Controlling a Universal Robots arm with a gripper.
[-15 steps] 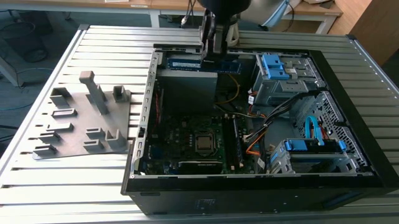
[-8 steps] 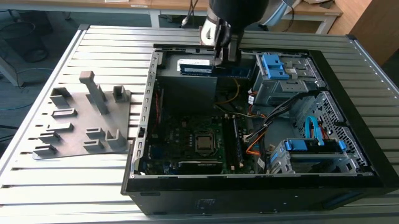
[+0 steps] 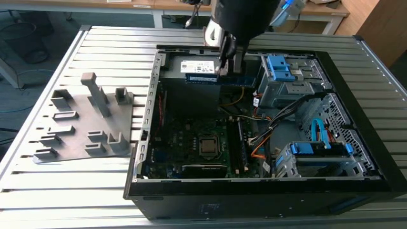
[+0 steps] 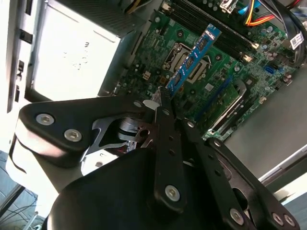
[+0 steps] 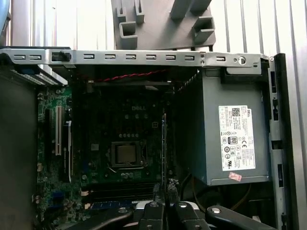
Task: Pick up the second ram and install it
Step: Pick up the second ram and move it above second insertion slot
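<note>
The second ram [image 4: 194, 58] is held clamped between the closed fingers of the gripper [image 4: 161, 97], above the motherboard [image 4: 211, 91] inside the open case [image 3: 254, 198]. The carrying step is judged to be in hand. Exact alignment with the memory slots [image 4: 216, 31] is called for before seating.

The ram [image 4: 193, 58] is blue with a row of dark chips. The gripper [image 4: 163, 96] is black with silver screws. The motherboard [image 4: 211, 76] is green. The case [image 3: 254, 195] is black, the plate [image 3: 79, 121] plain grey, and the table [image 3: 64, 200] pale silver with ribbed stripes. The power supply [image 5: 211, 134] is grey with a white label. The drive brackets [image 3: 279, 67] are bright blue.
</note>
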